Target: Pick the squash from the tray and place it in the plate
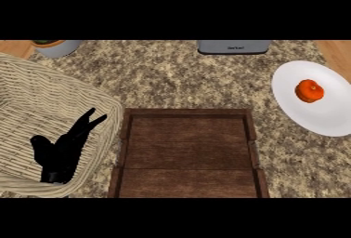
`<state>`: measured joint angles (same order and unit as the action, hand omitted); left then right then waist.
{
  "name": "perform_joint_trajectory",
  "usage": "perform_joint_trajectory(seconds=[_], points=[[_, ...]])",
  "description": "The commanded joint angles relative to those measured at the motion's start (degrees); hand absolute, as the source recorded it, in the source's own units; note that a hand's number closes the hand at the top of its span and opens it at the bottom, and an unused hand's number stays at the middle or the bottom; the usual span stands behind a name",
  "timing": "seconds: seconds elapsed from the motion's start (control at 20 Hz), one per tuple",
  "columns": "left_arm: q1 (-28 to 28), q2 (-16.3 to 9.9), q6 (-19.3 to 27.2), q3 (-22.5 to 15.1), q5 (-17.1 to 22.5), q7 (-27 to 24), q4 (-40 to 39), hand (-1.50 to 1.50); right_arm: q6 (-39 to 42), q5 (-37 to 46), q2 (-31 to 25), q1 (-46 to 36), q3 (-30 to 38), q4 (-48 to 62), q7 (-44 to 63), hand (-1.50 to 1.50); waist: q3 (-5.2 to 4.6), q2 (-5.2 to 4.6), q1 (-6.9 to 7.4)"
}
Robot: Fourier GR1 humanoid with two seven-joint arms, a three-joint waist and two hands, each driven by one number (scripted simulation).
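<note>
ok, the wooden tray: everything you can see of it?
The wooden tray is a dark brown rectangular box of planks with a raised rim and small corner blocks. It lies flat on the speckled counter, low in the middle of the view, its near end cut off by the lower edge. Nothing lies in it. Its left rim meets or slightly overlaps the wicker basket; neither hand touches it.

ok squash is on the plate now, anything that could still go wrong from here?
1. The squash sits near the plate's middle; being round, it might roll toward the rim.
2. The left hand rests open over the wicker basket; moving it sideways could catch the basket or the wooden tray's wall.
</note>
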<state>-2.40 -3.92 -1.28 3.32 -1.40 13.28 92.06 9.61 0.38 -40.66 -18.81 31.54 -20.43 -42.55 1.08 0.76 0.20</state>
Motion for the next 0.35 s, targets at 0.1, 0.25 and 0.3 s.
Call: perform_joint_trajectory(seconds=[0.1, 0.25, 0.3], points=[[-1.22, 3.00, -1.53, -1.97, 1.85, 2.35, -5.54, 0.00, 1.62, 0.81, -0.21, 5.45, -0.77, 0.62, -4.72, -1.50, -1.02, -0.97, -0.65], [0.27, 3.68, 0.20, -2.97, 0.66, 5.25, -3.38, 0.00, 0.20, 0.49, 1.49, 6.48, -0.83, -0.17, -5.77, -1.50, -1.04, -0.82, -0.71], [1.01, 3.46, -0.52, -1.72, 1.58, 2.57, -5.67, 0.00, 0.16, 0.74, 0.58, 5.67, -1.11, 0.00, -4.01, -1.50, -1.08, -0.89, -0.62]])
